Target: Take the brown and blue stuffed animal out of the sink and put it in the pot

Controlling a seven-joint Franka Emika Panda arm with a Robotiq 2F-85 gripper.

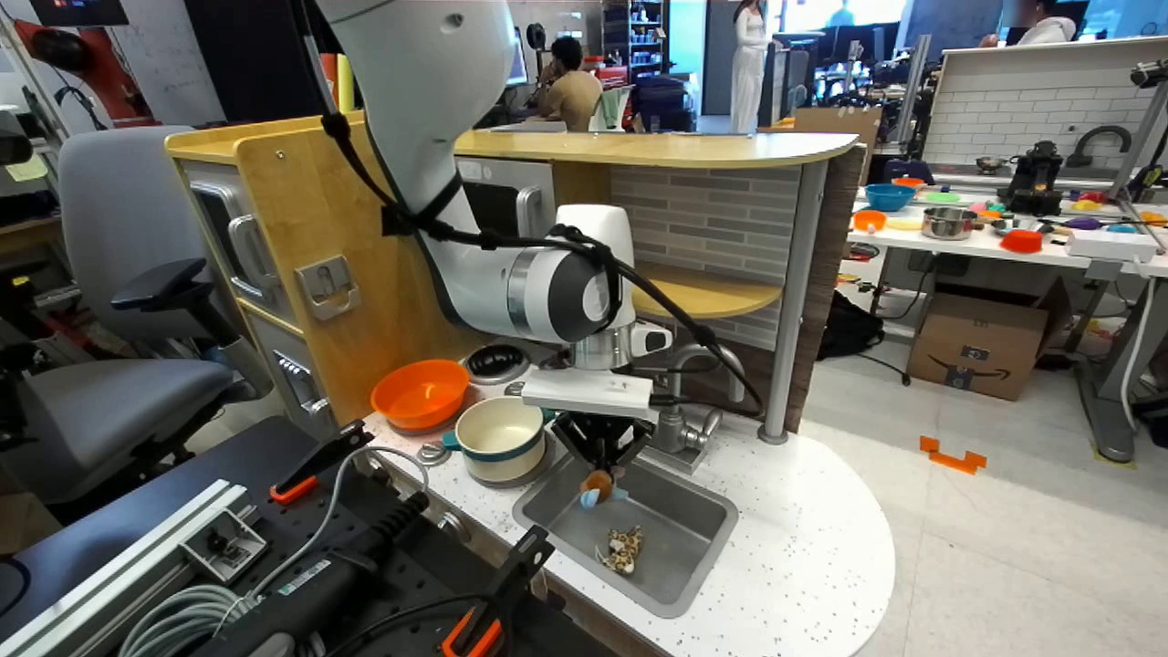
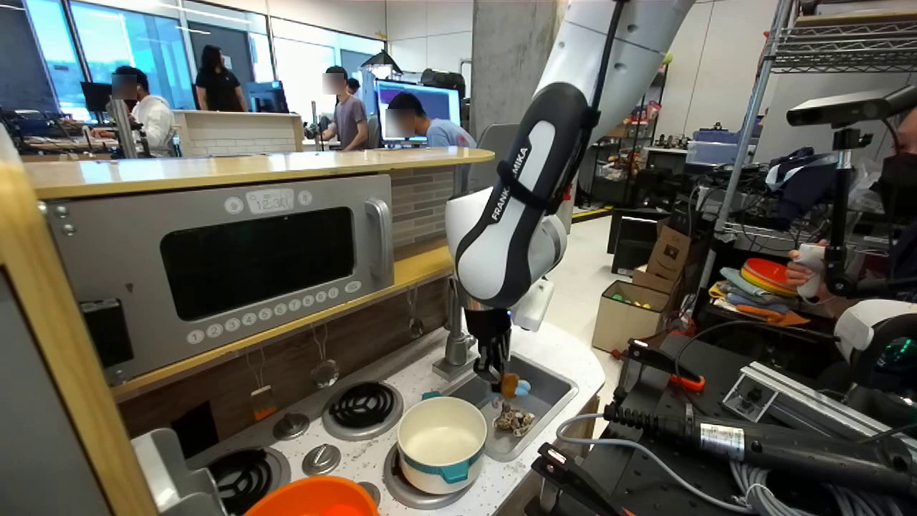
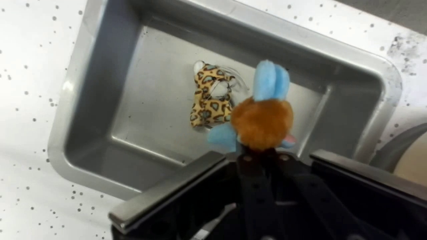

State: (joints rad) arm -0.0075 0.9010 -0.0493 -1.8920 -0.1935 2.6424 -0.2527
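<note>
The brown and blue stuffed animal (image 1: 598, 485) (image 2: 510, 385) is brown with blue limbs. It hangs from the fingertips of my gripper (image 1: 602, 464) (image 2: 494, 369), within or just above the sink (image 1: 680, 511) (image 2: 548, 408). In the wrist view the brown body of the stuffed animal (image 3: 263, 121) sits at the tips of the closed gripper (image 3: 260, 153), over the grey sink (image 3: 156, 83). The pot (image 1: 500, 464) (image 2: 442, 437) is cream with a teal band and handles. It stands upright on a burner beside the sink, and its visible inside is bare. The pot (image 3: 413, 163) shows partly at the wrist view's right edge.
A leopard-print toy (image 1: 625, 550) (image 2: 514, 419) (image 3: 211, 100) lies on the sink floor. The silver faucet (image 1: 675, 429) (image 2: 456, 344) rises behind the sink, close to the gripper. An orange bowl (image 1: 420, 392) (image 2: 315, 498) stands beside the pot. A shelf with a toy microwave (image 2: 258, 258) overhangs the burners.
</note>
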